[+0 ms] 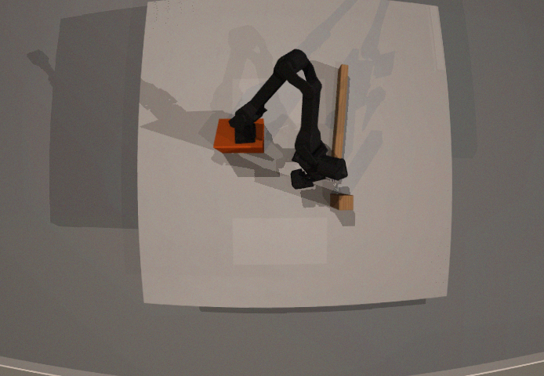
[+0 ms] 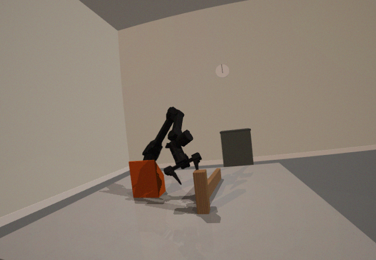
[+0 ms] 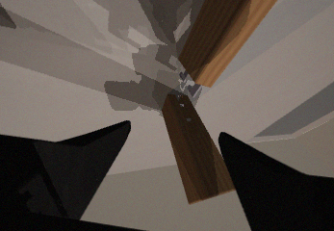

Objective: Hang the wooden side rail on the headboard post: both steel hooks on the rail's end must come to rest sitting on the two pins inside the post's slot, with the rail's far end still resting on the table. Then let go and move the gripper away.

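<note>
The wooden side rail (image 1: 341, 106) (image 2: 214, 180) (image 3: 227, 38) lies along the table, its near end towards the post. The upright headboard post (image 1: 346, 202) (image 2: 201, 193) (image 3: 198, 149) stands on the table. A gap shows between rail end and post in the wrist view. Small metal hooks (image 3: 193, 89) show in this gap; whether they touch the post cannot be told. Tiny bright specks show on the post's slotted face; the pins are not clear. My gripper (image 2: 189, 176) (image 3: 174, 130) is open and empty, above the table near the rail's hook end and the post, touching neither visibly.
The orange base block (image 1: 227, 132) (image 2: 145, 179) carries the arm, left of the rail. The table (image 1: 393, 247) (image 2: 255, 233) extends around them. A dark cabinet (image 2: 237, 148) stands beyond the table. Arm shadows cross the table near the post.
</note>
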{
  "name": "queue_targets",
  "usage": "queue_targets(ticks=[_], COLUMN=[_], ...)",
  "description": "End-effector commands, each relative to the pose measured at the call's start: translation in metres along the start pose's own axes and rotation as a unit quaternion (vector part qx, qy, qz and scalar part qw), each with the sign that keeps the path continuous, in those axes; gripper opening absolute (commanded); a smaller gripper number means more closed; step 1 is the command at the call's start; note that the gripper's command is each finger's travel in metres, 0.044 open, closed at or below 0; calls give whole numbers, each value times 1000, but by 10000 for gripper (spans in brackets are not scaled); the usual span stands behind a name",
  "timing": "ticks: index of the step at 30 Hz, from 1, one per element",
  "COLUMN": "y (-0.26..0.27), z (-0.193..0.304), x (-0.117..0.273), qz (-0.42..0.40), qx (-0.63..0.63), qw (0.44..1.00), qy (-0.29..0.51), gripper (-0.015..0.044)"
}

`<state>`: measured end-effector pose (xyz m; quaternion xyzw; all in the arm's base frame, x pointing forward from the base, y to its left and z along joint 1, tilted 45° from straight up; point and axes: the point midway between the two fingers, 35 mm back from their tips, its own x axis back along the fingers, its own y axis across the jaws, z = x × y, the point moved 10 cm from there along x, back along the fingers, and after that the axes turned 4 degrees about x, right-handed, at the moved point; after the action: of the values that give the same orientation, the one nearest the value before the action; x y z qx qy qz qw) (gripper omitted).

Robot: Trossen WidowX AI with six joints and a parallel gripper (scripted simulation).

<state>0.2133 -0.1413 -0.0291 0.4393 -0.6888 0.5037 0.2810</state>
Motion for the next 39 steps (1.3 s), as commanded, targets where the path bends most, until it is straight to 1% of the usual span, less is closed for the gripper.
queue_targets(ticks=[1,5,10,14,18,23,28,33,39], y=[-3,-7,-12,-15,-17,-20,-23,-26,-29], z=[-6,-13,-22,-28,-34,-41,-48,-55,-64], x=[-1,-2,-5,-6,-7,-8,-9,-9,-9], qz=[-9,-16,-12,0,20,55,97,145,204], qx=[-88,-201,-338,-444,-545,-660,-758,-838,-908], qw=[996,979,938,890,829,736,628,505,345], qy=[18,42,73,98,120,140,150,147,125], gripper=[440,440,440,440,440,440,440,440,440])
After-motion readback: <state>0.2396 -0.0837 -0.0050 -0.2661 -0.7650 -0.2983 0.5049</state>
